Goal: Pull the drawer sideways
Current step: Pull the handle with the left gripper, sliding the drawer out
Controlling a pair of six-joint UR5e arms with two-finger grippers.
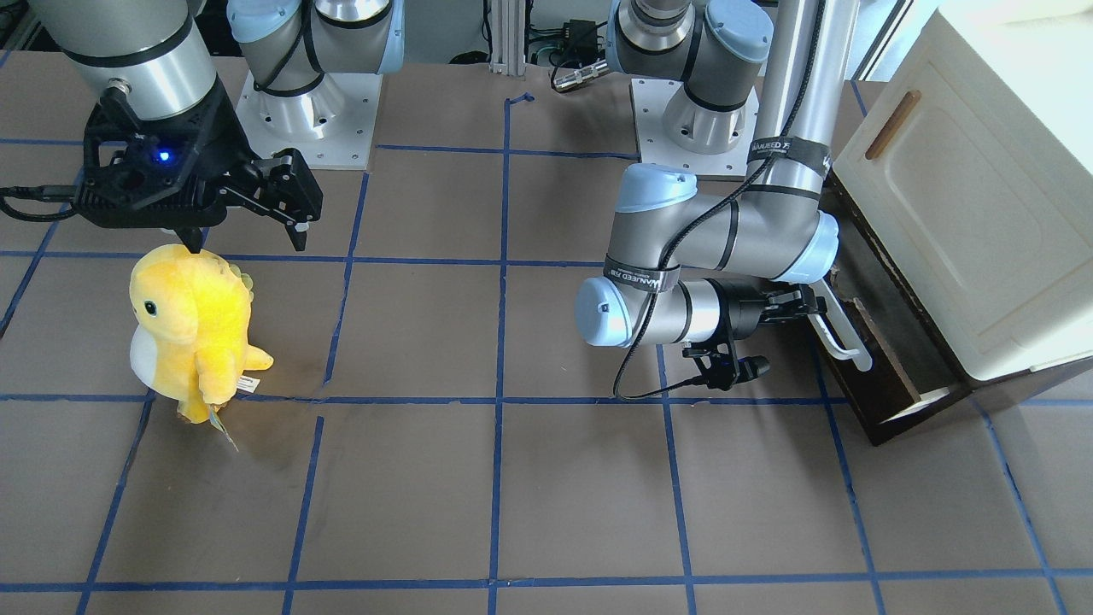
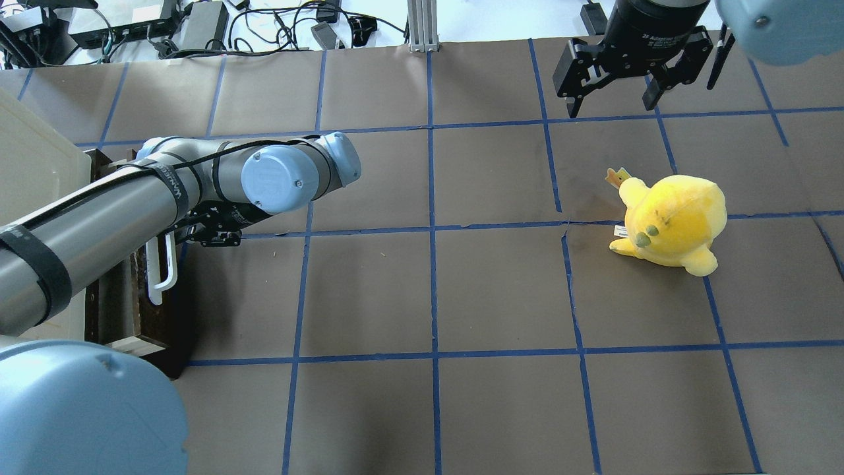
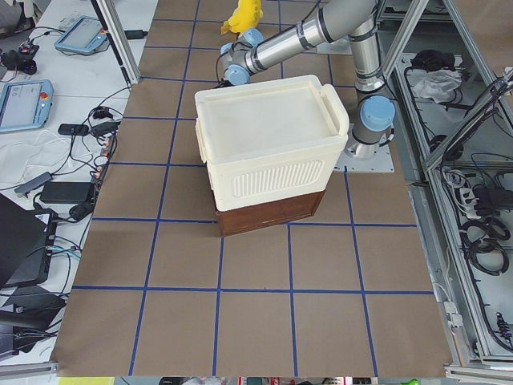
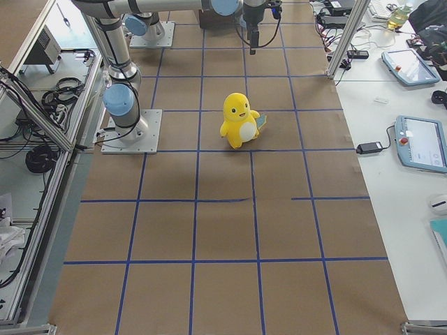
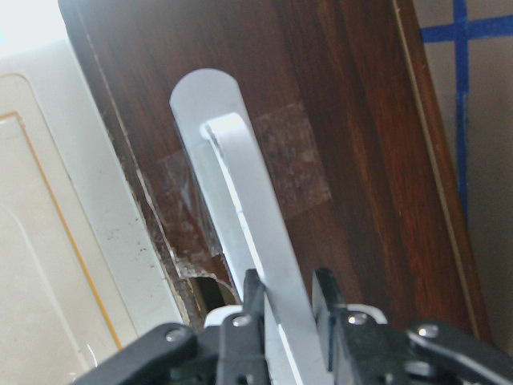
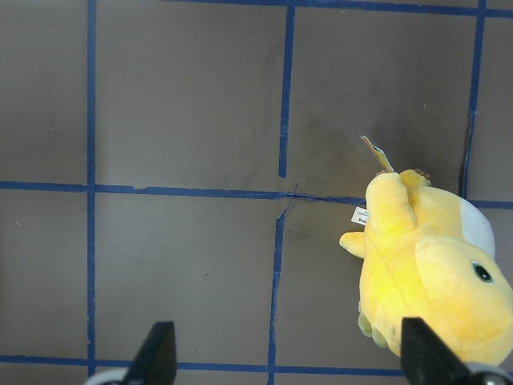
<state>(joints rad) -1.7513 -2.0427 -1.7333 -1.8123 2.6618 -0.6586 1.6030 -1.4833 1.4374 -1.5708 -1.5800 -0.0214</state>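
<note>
The drawer (image 1: 888, 369) has a dark brown front and a long white bar handle (image 1: 845, 337). It sits under the cream cabinet (image 1: 965, 213) and stands partly pulled out, with a pale inner side showing. My left gripper (image 1: 807, 307) is shut on the handle. In the left wrist view the fingers (image 5: 252, 298) clamp the handle (image 5: 248, 184) against the drawer front (image 5: 353, 160). The drawer (image 2: 173, 330) and handle (image 2: 163, 270) also show in the overhead view. My right gripper (image 2: 612, 105) is open and empty, hovering far from the drawer.
A yellow plush toy (image 1: 192, 329) stands on the brown mat below my right gripper (image 1: 248, 241), and it shows in the right wrist view (image 6: 429, 273). The cabinet has a small brown handle (image 1: 892, 124) on its panel. Blue tape lines grid the table.
</note>
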